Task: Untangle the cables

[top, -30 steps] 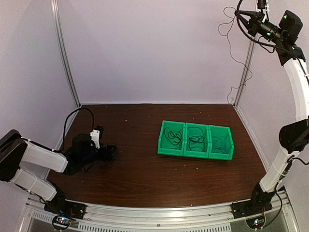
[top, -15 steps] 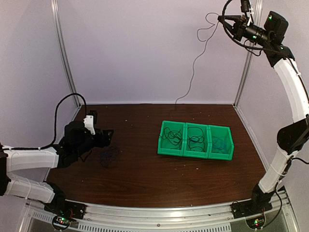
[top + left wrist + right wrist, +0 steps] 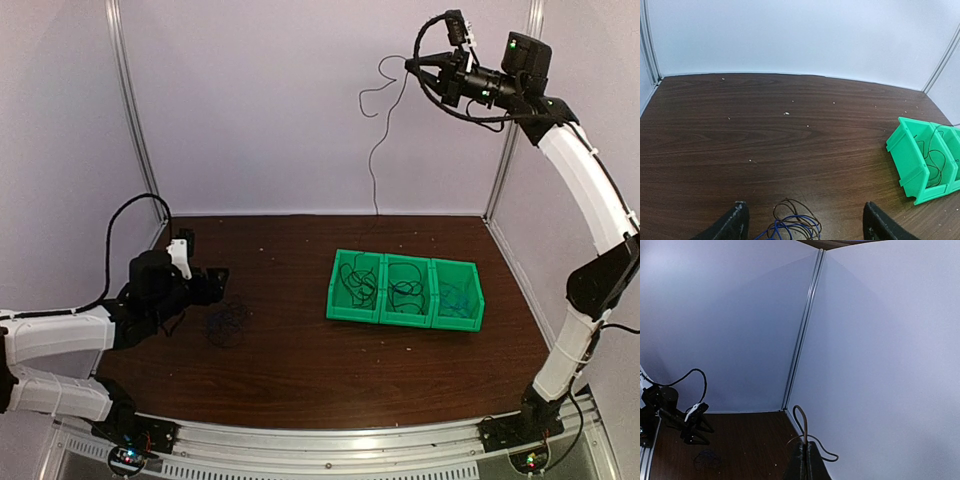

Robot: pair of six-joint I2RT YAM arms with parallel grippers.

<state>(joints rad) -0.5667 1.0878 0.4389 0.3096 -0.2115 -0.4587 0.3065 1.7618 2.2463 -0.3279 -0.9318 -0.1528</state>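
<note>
Left arm: lying low over the left side of the table. The left gripper is seen spread wide, with nothing held. In the left wrist view its two fingers stand far apart at the bottom edge.

Tangle of cables: a small loose knot lying on the table just in front of the left gripper. In the left wrist view it lies between the two fingers, not touched by either. Blue and dark strands are made out there; the lower part is cut off by the frame edge.

Right arm: raised high, near the top of the back wall. The right gripper is pressed together, pinching a single thin black cable. In the right wrist view a short loop of it is seen rising from between the closed fingers.

Hanging cable: a short curl is noted beside the gripper, then a long run dropping toward the back edge of the table. Whether its lower end touches the wood cannot be told.

Green three-compartment bin: set right of centre, well apart from the tangle. Thin cables lie coiled in each compartment: dark in the left and middle ones, bluish in the right one.
</note>
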